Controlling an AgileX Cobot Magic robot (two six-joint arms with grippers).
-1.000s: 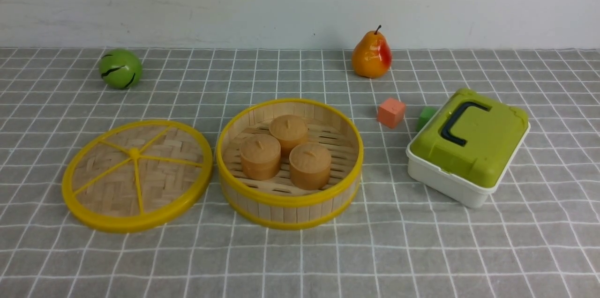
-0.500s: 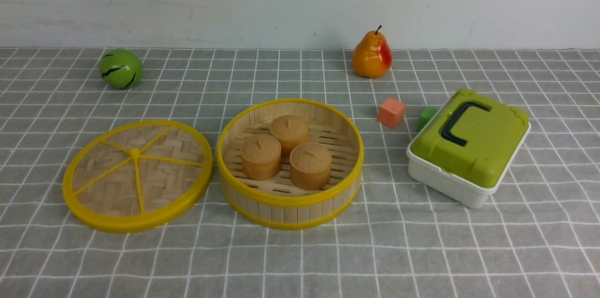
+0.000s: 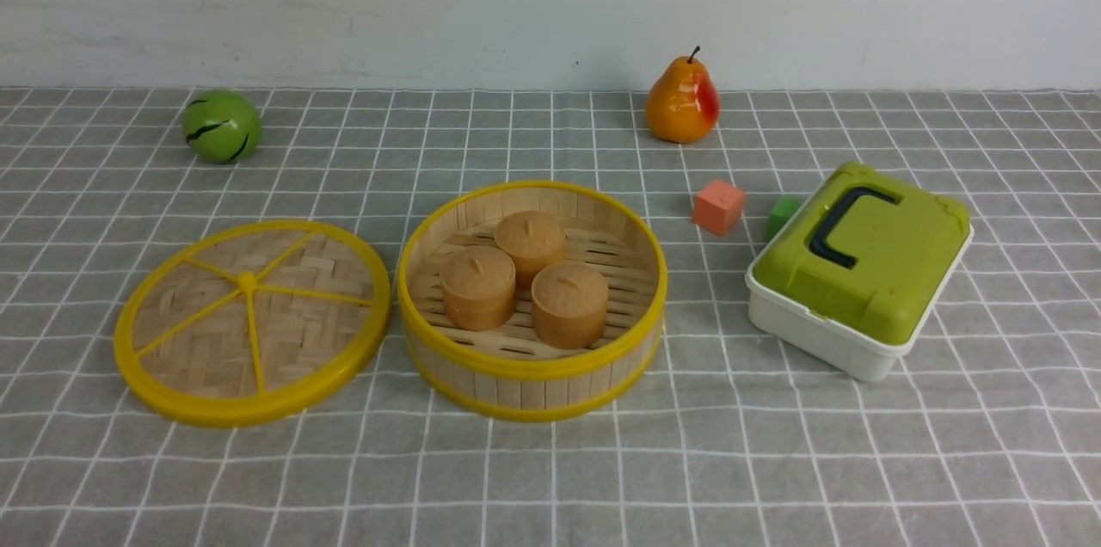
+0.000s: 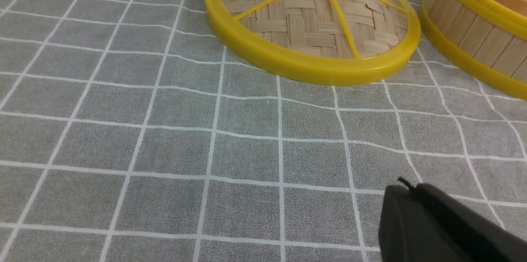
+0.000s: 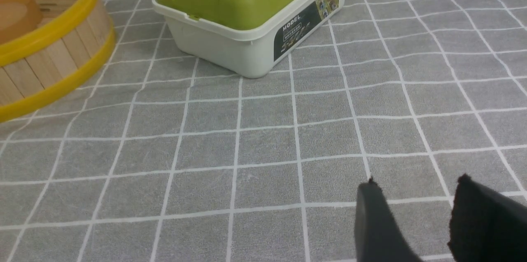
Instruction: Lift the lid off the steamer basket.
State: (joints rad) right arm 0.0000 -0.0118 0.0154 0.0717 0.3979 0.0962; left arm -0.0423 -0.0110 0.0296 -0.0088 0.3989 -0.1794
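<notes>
**Lid off, lying flat beside the open steamer basket**

Nearest to us, low over the grey white-gridded tablecloth (image 3: pixel 550 478), we see both grippers only in the wrist views. The left gripper (image 4: pixel 405 192) has its dark fingers pressed together, holding nothing. The right gripper (image 5: pixel 416 204) has its two black fingers apart with bare cloth between them, also empty.

We take the round steamer basket (image 3: pixel 532 375), pale bamboo slats with yellow plastic rims, as landmark. It stands open; three tan cylindrical buns (image 3: pixel 525 276) sit touching one another on its slatted floor. Just to its left lies the flat round woven-bamboo lid with yellow rim, spokes and centre knob (image 3: pixel 251 322), flat on the cloth, rims nearly touching. To its right, apart, sits a white rectangular box with green lid and dark handle (image 3: pixel 860 267). Beyond the basket, right: an orange cube (image 3: pixel 717 206) and a small green cube (image 3: pixel 783 213). Farthest, an orange-red pear (image 3: pixel 682 101) behind right, a green ball (image 3: pixel 220 126) behind left.
</notes>
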